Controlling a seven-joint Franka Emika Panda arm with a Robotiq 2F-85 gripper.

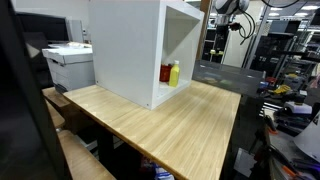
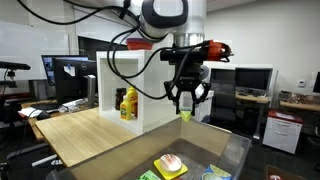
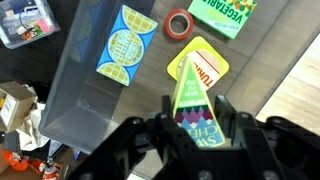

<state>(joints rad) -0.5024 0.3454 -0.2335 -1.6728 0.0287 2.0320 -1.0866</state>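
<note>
My gripper (image 3: 192, 122) is shut on a green wedge-shaped cheese box (image 3: 191, 95) and holds it in the air above a clear plastic bin (image 3: 75, 90). In an exterior view the gripper (image 2: 186, 106) hangs above the bin (image 2: 225, 150) with the small green box (image 2: 185, 115) between its fingers. In the bin lie a yellow box (image 3: 207, 58), a blue and yellow packet (image 3: 124, 45), a red roll of tape (image 3: 178, 24) and a green vegetable box (image 3: 223, 14).
A white open cabinet (image 1: 130, 50) stands on the wooden table (image 1: 170, 125) and holds a yellow bottle (image 1: 174, 73) and a red one (image 1: 166, 73). The cabinet also shows in an exterior view (image 2: 110, 80). A drawer cabinet and office desks stand around.
</note>
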